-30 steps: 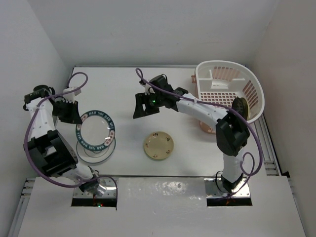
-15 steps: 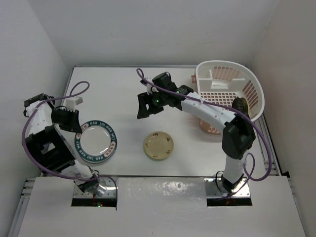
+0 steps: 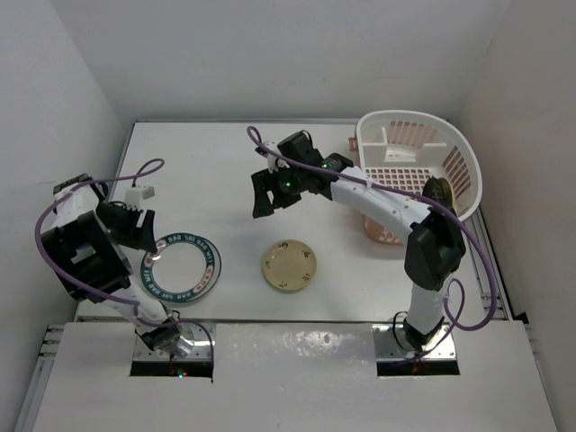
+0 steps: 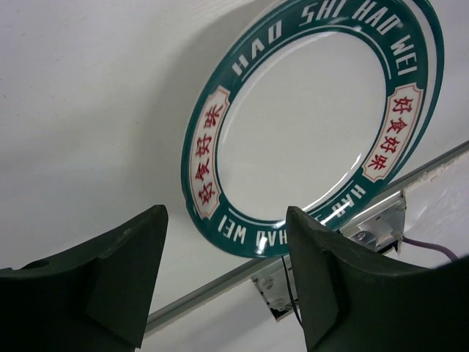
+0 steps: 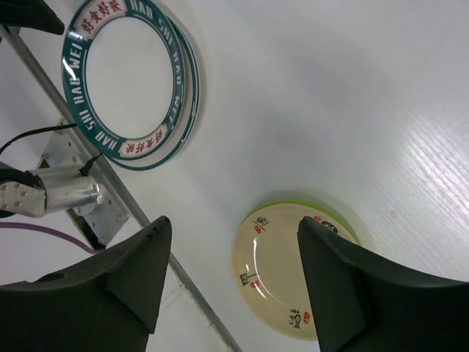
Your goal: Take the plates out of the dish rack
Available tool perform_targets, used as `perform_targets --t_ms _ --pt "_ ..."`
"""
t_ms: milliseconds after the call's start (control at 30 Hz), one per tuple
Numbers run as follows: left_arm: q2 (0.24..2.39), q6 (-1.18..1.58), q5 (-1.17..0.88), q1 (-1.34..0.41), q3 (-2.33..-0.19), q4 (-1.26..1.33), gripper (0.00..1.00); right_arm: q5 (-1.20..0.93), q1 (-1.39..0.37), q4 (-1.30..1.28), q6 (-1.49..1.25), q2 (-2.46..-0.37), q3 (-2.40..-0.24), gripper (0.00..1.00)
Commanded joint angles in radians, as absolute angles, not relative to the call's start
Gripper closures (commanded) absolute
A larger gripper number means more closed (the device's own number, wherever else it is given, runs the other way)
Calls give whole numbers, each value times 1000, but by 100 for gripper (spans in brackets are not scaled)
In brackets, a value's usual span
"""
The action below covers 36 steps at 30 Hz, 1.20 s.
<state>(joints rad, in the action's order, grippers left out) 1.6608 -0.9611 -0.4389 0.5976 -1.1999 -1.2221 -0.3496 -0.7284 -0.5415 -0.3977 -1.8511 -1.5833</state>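
The teal-lettered plate (image 3: 180,265) (image 4: 315,125) lies flat at the near left of the table. It rests on a white plate whose thin dark ring (image 5: 193,77) shows at its edge. My left gripper (image 3: 148,245) (image 4: 226,214) is open at that plate's left rim, with nothing between its fingers. The cream plate (image 3: 289,266) (image 5: 293,282) lies mid-table on a lime-green plate (image 5: 311,198). My right gripper (image 3: 263,200) (image 5: 234,222) hangs open and empty above the table, behind the cream plate. The white dish rack (image 3: 461,157) stands at the far right, with a dark round dish (image 3: 438,196) on edge inside.
The metal rail of the table's near edge (image 4: 220,290) (image 5: 66,117) runs just beyond the teal plate. White walls close in the table on the left, back and right. A purple cable (image 3: 135,171) loops over the left arm.
The left gripper carried the teal-lettered plate toward the near edge, laid it flat on the ringed plate, and opened, letting it go. The right arm barely shifted.
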Motion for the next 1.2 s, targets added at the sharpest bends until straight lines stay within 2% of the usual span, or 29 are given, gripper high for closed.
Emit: perform_targets --t_ms 0,300,467,533,567,600,633,667,733,800,933,1000,1033,1133,1167 --pt "1660 -953 -437 601 -1197 -1198 36 -327 -729 -551 -359 -1822 -1638 31" --pt "1631 -963 -477 581 -1144 -1201 35 -278 -727 -603 -327 -1813 -1663 31" --pt "1612 -914 -472 580 -1173 -1180 35 -100 -680 -696 -325 -1755 -1704 32" --pt "1608 -868 -476 580 -1213 -1171 35 -10 -609 -733 -331 -1674 -1692 39" --pt "1606 -848 -477 580 -1226 -1163 35 9 -576 -744 -340 -1642 -1669 47" --pt "1603 -803 -477 578 -1236 -1152 35 34 -492 -764 -351 -1573 -1655 62" --pt "1594 -783 -476 578 -1255 -1131 35 57 -445 -773 -360 -1539 -1637 67" --pt "1588 -764 -477 580 -1261 -1120 35 116 -401 -785 -360 -1510 -1606 67" --pt "1568 -683 -473 580 -1270 -1066 35 197 -280 -843 -344 -1451 -1592 42" --pt "1552 -594 -454 580 -1273 -1025 35 339 -182 -920 -325 -1439 -1588 29" --pt "1506 -526 -442 575 -1272 -951 35 492 -43 -936 -287 -1419 -1516 28" --pt "1485 -523 -446 574 -1264 -942 35 512 27 -884 -243 -1408 -1447 35" --pt "1482 -525 -445 572 -1262 -943 35 520 38 -867 -226 -1407 -1425 48" --pt "1485 -531 -439 571 -1250 -951 35 531 58 -821 -175 -1419 -1378 72" --pt "1483 -534 -436 571 -1237 -951 35 528 60 -801 -148 -1428 -1362 75"
